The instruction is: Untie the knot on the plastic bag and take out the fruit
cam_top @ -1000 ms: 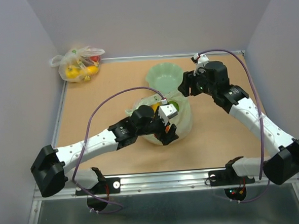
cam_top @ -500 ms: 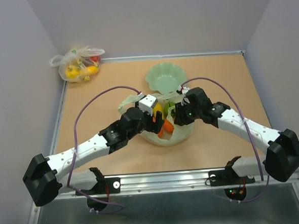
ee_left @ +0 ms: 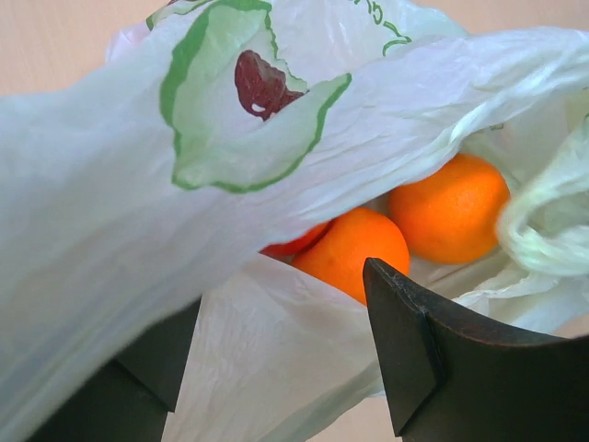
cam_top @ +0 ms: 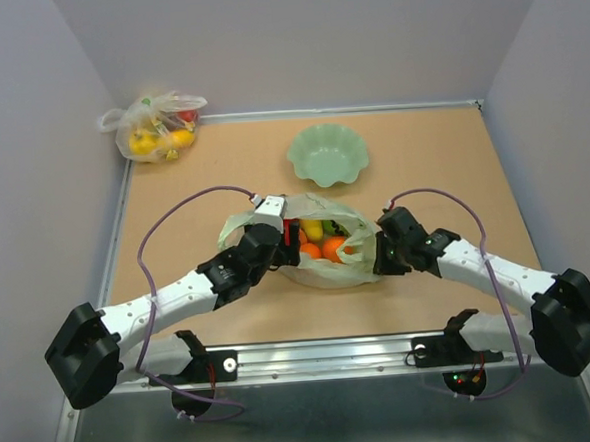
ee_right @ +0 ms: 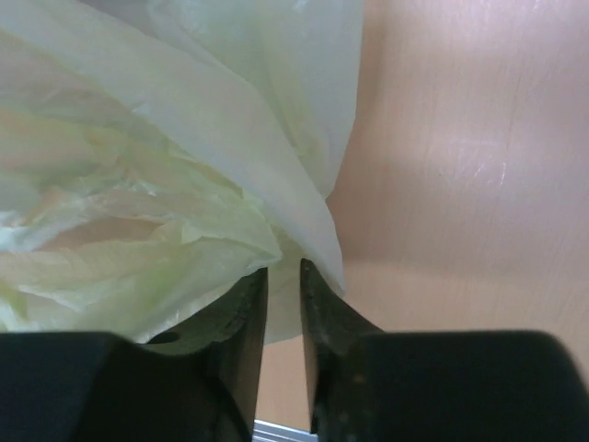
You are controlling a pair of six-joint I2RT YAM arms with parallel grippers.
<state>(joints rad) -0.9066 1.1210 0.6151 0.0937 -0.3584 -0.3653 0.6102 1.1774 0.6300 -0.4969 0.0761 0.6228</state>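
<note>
I saw bag [cam_top: 350, 268] pale green, crinkled, mouth agape, orange fruit [cam_top: 334, 249] showing. Left tool [ee_left: 281, 304] wide, gripping nothing; right tool [ee_right: 283, 276] slightly open at bag.

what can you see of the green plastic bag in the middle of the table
The bag is thin, crinkly, translucent pale green film with a green leaf print. It lies slumped on the table, its mouth gaping upward, untied. Inside are fruit: oranges, plus yellow, green and red pieces. One flap drapes over the wide-open left fingers. The right fingers stand nearly together around a fold of its other edge; they are not pinching it.
</note>
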